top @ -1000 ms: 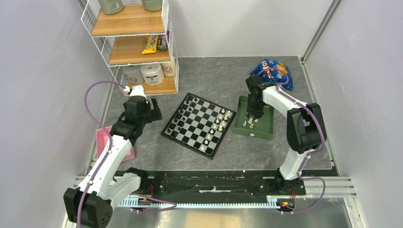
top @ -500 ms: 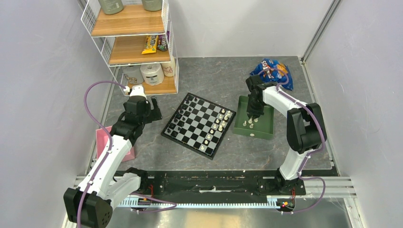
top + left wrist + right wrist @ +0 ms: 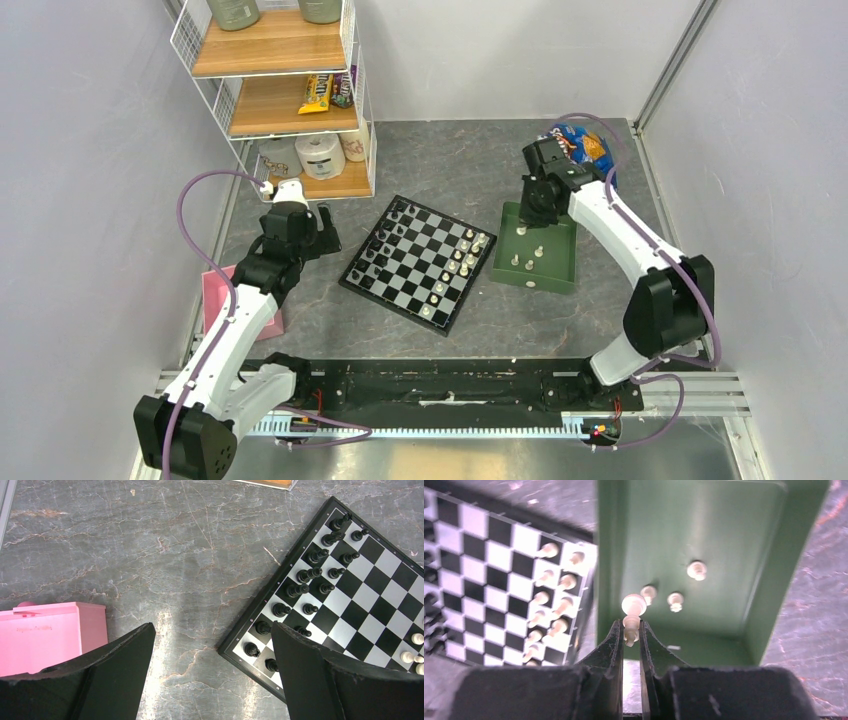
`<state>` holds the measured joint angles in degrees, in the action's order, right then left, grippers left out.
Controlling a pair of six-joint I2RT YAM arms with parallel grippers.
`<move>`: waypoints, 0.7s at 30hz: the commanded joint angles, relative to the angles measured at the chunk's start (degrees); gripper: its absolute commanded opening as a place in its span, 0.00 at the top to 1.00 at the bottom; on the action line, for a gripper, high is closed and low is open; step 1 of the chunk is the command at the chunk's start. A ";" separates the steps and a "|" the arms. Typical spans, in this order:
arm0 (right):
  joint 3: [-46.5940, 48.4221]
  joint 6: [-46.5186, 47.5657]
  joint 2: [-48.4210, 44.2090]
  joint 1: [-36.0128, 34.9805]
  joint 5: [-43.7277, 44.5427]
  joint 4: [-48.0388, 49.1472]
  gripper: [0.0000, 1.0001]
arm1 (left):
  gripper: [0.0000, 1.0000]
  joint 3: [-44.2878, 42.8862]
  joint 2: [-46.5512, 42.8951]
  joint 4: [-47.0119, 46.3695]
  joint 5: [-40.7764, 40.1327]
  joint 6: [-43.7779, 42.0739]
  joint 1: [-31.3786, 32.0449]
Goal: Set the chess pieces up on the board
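Grey marble tbl: board at ctr, green tray 3 o'clock, blue snack bag 1, wire rack 11, pink box 8.

Bare tabletop is stretching across the upper middle of the overhead view, a wire shelf rack bounding it at left, a snack bag at right. At centre, a narrow strip is separating the board from the walled green tray.

Cream pieces line board edge (one pinched aloft).
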<state>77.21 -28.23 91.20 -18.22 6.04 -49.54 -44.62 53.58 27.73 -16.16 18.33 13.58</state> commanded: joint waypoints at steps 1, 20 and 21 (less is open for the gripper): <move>4.20 -0.16 -2.50 -7.34 -1.12 -1.26 0.90 | 0.06 -1.08 -0.53 -0.66 0.36 -0.57 -0.22; -0.96 -8.41 5.28 -27.73 -4.02 3.26 0.92 | 0.06 -1.17 0.06 -0.66 1.20 -0.40 -0.22; -0.83 -8.29 5.98 -27.67 -3.56 3.41 0.92 | 0.06 -1.21 -0.03 -0.66 1.09 -0.41 -0.22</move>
<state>76.20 -35.83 95.22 -45.60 1.74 -48.51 -44.62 53.65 27.73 -15.88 18.33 13.58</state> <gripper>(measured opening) 0.170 0.938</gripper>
